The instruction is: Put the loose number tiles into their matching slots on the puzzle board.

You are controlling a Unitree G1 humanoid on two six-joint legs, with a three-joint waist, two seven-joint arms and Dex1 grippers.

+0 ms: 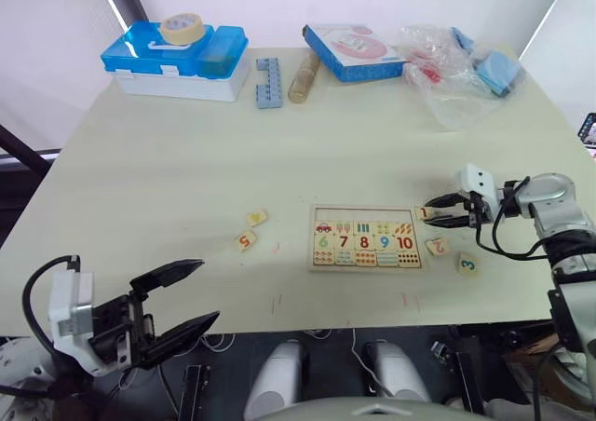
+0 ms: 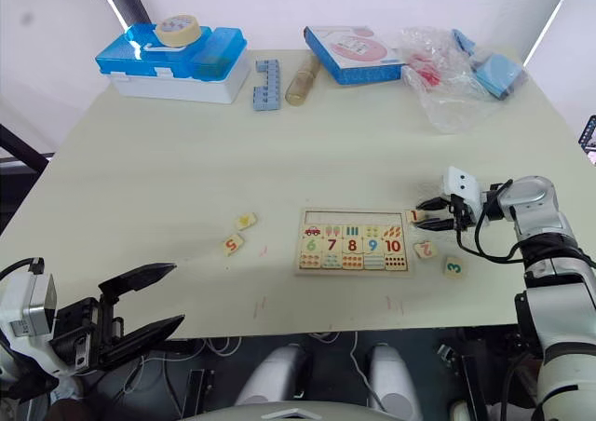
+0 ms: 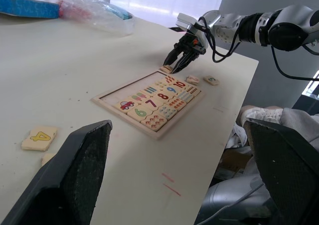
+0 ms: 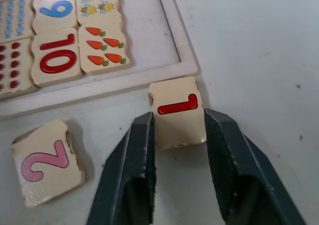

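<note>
Because the 1 tile (image 4: 177, 113) lies just off the puzzle board's (image 1: 365, 238) right edge, the right gripper (image 4: 178, 135) reaches in low over the surface (image 1: 168, 160), forearm stretched toward the board, its fingers (image 4: 137, 150) straddling the tile's sides and seemingly closing on it for a pickup. Nearby wait the 2 tile (image 4: 46, 161) and 3 tile (image 1: 467, 264); the 5 tile (image 1: 245, 241) and a yellow-marked tile (image 1: 256, 218) lie left of the board. The left gripper (image 1: 172, 305) hovers near the front edge, fingers spread and holding nothing.
</note>
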